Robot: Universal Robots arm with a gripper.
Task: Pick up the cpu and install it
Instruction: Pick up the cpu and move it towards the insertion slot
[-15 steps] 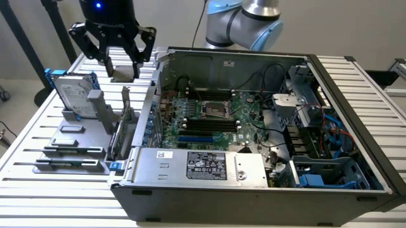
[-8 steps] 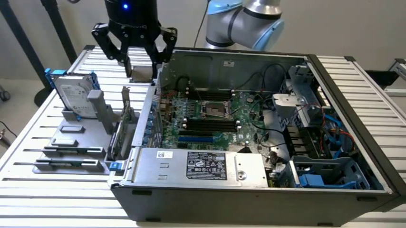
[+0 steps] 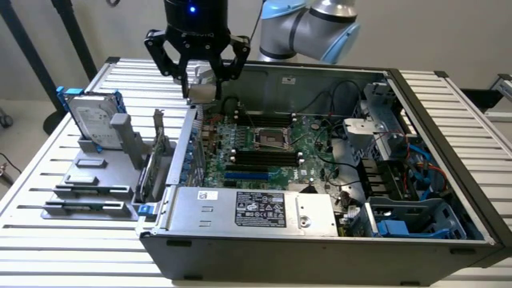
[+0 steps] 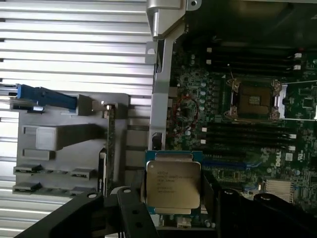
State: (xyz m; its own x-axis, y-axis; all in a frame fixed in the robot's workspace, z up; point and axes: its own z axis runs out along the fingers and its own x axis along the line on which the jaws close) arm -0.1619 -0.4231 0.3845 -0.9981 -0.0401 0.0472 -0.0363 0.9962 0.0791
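**cpu [image 4: 172, 182] clamped in gripper [image 4: 173, 191], socket well off to the side**

cpu sits between the two black fingers [image 4: 133, 213]. Metal lid and printed lines face the wrist camera, with a thin green rim showing round the lid. The fingers bear on two opposite edges and the other two edges are free. The chip is near-square, so it has no real long axis. In the wrist view its edges run about parallel to the frame of the socket [image 4: 255, 99], so I see no obvious twist between them.

Gripper state: jaws stand wide, but closed on the cpu at chip width. It touches nothing else that I can see.

Position: in the exterior view the gripper [image 3: 204, 84] hangs above the open case [image 3: 320, 246], over its far corner on the exterior view's left. The cpu [image 3: 204, 91] hangs just under the fingertips and looks clear of the case wall, so my read is that it's lifted and in transit.

Key relation: the socket lies below the gripper, offset toward the exterior view's right and nearer the camera. It sits mid-motherboard [image 3: 308, 135], between the memory slot banks, and is well apart from the cpu. Its centre shows dark and bare, so it looks open. I can't tell the lever position. There is only one arm, so no choice of side.

Further out:
- The grey parts tray [image 3: 88, 186] and the hard drive [image 3: 90, 117] in its blue bracket sit outside the case, on the opposite side of the gripper from the socket.
- The power-supply box [image 3: 256, 210] lies beyond the socket from the gripper, at the near wall of the case.
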